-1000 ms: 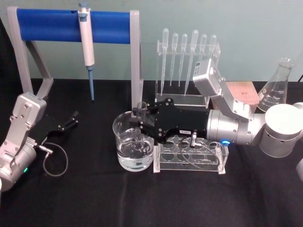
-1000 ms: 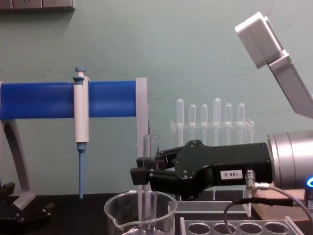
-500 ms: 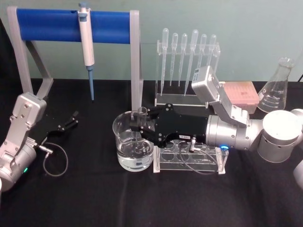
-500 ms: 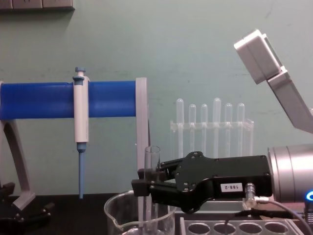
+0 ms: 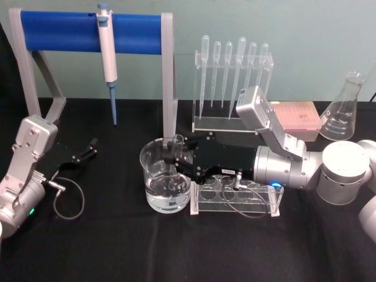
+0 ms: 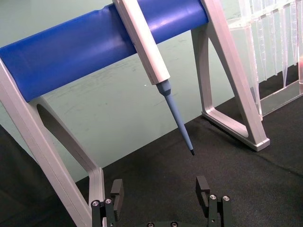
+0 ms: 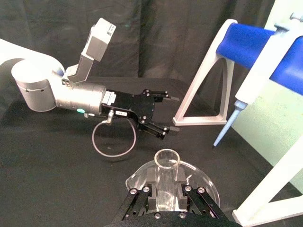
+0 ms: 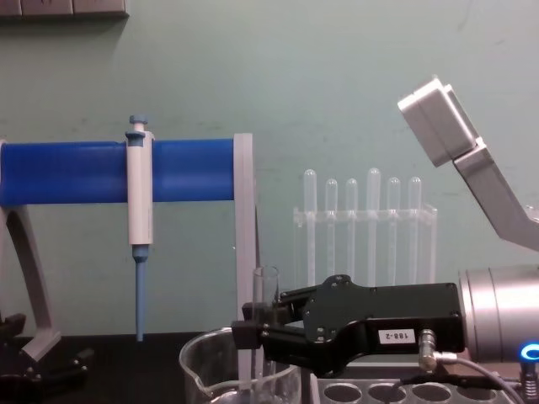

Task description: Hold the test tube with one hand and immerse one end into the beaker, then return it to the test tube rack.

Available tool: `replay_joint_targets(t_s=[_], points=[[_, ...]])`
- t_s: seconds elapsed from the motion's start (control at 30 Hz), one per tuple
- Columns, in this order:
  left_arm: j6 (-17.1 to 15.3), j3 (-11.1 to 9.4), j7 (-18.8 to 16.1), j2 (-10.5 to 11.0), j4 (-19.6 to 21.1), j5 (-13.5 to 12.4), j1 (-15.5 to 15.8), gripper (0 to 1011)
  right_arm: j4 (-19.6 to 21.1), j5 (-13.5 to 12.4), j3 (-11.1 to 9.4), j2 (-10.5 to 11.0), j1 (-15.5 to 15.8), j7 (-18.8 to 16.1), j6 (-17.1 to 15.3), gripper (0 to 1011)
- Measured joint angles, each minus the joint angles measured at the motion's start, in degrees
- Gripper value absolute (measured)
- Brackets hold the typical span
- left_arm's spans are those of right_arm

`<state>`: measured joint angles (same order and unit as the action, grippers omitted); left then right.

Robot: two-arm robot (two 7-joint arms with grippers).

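Note:
The test tube (image 5: 174,143) stands upright inside the beaker (image 5: 150,170), its lower end down in the water. My right gripper (image 5: 171,154) reaches in from the right over the beaker's rim and is shut on the tube's upper part. From the side, the tube (image 8: 266,290) rises above the right gripper (image 8: 250,333) and the beaker (image 8: 210,370). The right wrist view looks down the tube's open rim (image 7: 166,158) between the fingers, with the beaker rim (image 7: 138,177) around it. My left gripper (image 5: 87,150) rests open on the table at the left, also seen open (image 6: 159,187) and empty.
A blue-barred stand (image 5: 64,32) holds a white-and-blue pipettor (image 5: 107,56) at the back left. A pipette rack (image 5: 232,76), pink box (image 5: 298,115) and flask (image 5: 342,108) stand behind. A clear tube rack (image 5: 235,198) sits under my right gripper.
My right gripper has moved down with the test tube, sinking it deeper into the beaker. The left arm has not moved.

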<state>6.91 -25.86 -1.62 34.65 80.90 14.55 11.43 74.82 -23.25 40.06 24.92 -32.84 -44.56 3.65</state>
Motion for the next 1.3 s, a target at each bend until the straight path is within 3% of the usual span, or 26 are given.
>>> replay_joint_targets(t_s=[1.3], points=[[0.0, 0.0, 0.0, 0.0, 0.0, 0.0, 0.0, 1000, 0.23, -0.08, -0.02, 0.08, -0.02, 0.21, -0.04, 238]])
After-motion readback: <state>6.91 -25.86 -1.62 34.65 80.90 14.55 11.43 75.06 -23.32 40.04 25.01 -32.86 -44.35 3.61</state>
